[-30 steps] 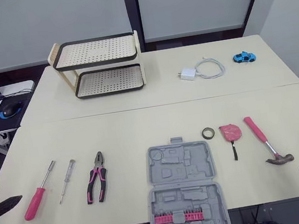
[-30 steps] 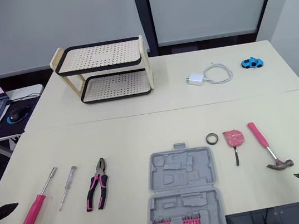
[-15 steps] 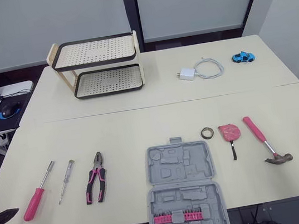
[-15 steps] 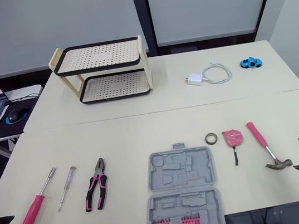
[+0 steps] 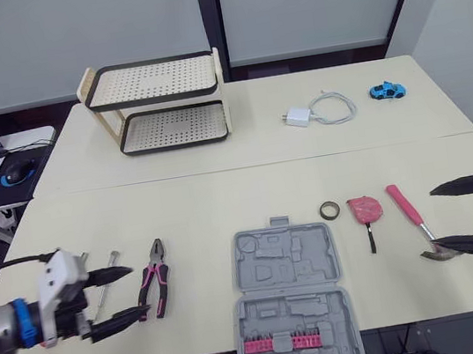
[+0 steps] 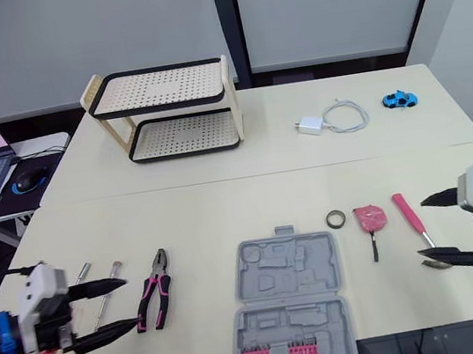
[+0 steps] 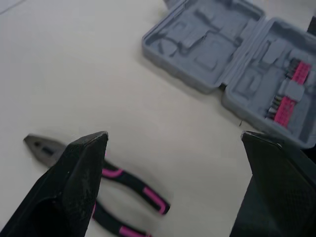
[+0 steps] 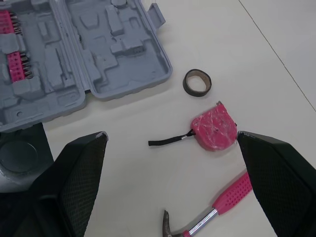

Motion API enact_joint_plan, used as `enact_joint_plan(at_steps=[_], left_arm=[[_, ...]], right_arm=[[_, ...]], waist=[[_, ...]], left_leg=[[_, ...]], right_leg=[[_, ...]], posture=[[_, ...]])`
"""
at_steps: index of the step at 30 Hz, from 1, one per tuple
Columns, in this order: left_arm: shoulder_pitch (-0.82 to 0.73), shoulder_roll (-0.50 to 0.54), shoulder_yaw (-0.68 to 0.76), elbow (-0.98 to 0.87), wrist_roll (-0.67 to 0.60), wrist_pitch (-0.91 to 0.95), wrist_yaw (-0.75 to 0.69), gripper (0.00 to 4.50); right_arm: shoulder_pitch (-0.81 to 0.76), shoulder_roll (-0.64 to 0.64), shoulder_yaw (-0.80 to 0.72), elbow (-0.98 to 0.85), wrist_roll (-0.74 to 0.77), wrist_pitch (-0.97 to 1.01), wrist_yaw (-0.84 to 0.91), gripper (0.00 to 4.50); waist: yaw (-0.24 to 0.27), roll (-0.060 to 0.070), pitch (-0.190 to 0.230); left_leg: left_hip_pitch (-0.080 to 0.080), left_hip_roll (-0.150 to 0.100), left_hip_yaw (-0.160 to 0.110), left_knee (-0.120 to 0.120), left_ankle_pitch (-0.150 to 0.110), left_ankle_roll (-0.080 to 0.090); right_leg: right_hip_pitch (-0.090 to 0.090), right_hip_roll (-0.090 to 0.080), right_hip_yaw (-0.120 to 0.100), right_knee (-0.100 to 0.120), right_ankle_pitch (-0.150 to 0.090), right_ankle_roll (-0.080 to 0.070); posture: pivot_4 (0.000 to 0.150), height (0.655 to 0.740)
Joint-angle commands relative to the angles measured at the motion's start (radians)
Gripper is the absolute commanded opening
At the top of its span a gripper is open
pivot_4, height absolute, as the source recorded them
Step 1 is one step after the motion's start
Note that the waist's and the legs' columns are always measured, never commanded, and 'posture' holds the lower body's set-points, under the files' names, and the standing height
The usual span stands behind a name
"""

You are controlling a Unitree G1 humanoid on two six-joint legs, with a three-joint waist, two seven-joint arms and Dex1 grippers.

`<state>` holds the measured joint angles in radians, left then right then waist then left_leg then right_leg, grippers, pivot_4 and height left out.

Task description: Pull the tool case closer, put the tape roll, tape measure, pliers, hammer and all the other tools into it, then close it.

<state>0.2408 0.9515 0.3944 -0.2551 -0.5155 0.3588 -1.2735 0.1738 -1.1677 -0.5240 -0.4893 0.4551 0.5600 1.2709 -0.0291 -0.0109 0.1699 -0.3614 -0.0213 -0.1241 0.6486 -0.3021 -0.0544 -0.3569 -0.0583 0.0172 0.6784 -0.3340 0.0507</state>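
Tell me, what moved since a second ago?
Both grippers came inward over the table. The left gripper, open, moved from the table's left edge to right beside the pliers. The right gripper, open, moved in from the right edge toward the hammer. Neither grabbed anything. The tool case, tape roll, tape measure, pliers and hammer stayed put.

head stereo pair looks forward-down over the whole table point(image 5: 222, 197); tool case point(image 5: 292, 298) at 6 o'clock. both wrist cameras sit low, close, sharing that case.
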Motion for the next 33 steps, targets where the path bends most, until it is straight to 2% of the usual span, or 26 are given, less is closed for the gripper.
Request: enact_joint_plan(at_steps=[1, 6, 12, 17, 18, 25, 33], left_arm=[[-0.037, -0.036, -0.045, -0.047, -0.010, -0.032, 0.019, 4.50], [-0.099, -0.090, -0.140, -0.059, 0.009, -0.056, 0.042, 4.50], [-0.164, -0.134, -0.244, -0.019, 0.055, -0.111, 0.047, 4.50], [-0.203, -0.161, -0.290, -0.007, 0.063, -0.133, 0.052, 4.50], [-0.210, -0.166, -0.295, -0.005, 0.064, -0.135, 0.054, 4.50], [-0.245, -0.186, -0.329, 0.004, 0.066, -0.149, 0.063, 4.50], [-0.265, -0.202, -0.341, -0.017, 0.043, -0.143, 0.062, 4.50]], right_arm=[[-0.079, -0.019, 0.098, -0.047, 0.002, 0.043, -0.072, 4.48], [-0.253, -0.018, 0.355, -0.078, -0.049, 0.147, -0.182, 4.48], [-0.514, 0.087, 0.718, -0.011, -0.204, 0.203, -0.243, 4.48], [-0.662, 0.183, 0.901, 0.120, -0.344, 0.189, -0.265, 2.84], [-0.687, 0.199, 0.936, 0.147, -0.377, 0.180, -0.264, 2.84], [-0.784, 0.291, 1.076, 0.336, -0.546, 0.063, -0.253, 2.84], [-0.831, 0.343, 1.108, 0.478, -0.630, -0.060, -0.193, 2.84]], waist=[[-0.002, 0.000, 0.000], [-0.003, 0.001, 0.000], [-0.002, 0.001, 0.000], [-0.003, 0.001, 0.000], [-0.002, 0.001, 0.000], [-0.003, 0.001, 0.000], [-0.003, 0.001, 0.000]], left_leg=[[0.000, 0.000, 0.000, 0.000, 0.000, 0.000], [-0.001, 0.000, 0.000, 0.001, 0.000, 0.000], [-0.001, -0.001, -0.004, 0.002, 0.000, 0.000], [-0.002, -0.001, -0.006, 0.002, 0.000, -0.001], [-0.002, -0.001, -0.006, 0.003, 0.001, -0.001], [-0.003, -0.001, -0.007, 0.003, 0.001, -0.001], [-0.004, -0.001, -0.007, 0.006, 0.001, -0.002]], right_leg=[[0.000, 0.000, 0.000, 0.000, 0.000, 0.000], [-0.001, 0.000, 0.000, 0.000, 0.000, 0.000], [-0.001, 0.000, 0.000, 0.000, 0.000, 0.000], [-0.002, 0.000, 0.000, 0.000, 0.000, 0.000], [-0.003, 0.000, 0.000, 0.000, 0.000, 0.000], [-0.004, 0.000, -0.001, 0.001, 0.000, 0.000], [-0.004, 0.000, -0.001, 0.002, 0.000, 0.000]], posture=[[0.150, 0.7400], [0.150, 0.7400], [0.150, 0.7400], [0.150, 0.7400], [0.150, 0.7400], [0.150, 0.7400], [0.150, 0.7400]])
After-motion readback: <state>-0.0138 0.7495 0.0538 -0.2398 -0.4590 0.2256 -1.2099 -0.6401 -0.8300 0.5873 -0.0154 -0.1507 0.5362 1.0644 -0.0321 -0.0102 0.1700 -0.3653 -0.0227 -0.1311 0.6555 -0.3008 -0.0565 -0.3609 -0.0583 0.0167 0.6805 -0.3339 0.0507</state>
